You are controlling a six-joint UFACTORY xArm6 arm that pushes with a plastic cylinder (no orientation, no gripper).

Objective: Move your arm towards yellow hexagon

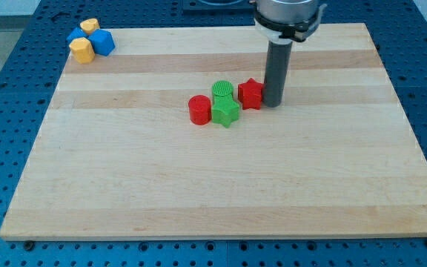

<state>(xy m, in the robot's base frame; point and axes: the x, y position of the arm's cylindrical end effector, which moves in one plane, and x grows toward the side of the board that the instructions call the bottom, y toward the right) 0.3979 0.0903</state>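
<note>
Your rod has no jaws; my tip (272, 103) rests on the wooden board (199, 185), touching the red star block (250, 93). The yellow hexagon (82, 50) sits well apart at the view's top-left, beside 2 blue blocks (102, 41), so travel left.

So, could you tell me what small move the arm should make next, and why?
Probably slide my tip toward the view's upper left, passing above the red star it sits beside. The yellow hexagon lies far off in the board's top-left corner, among the blue blocks.
</note>
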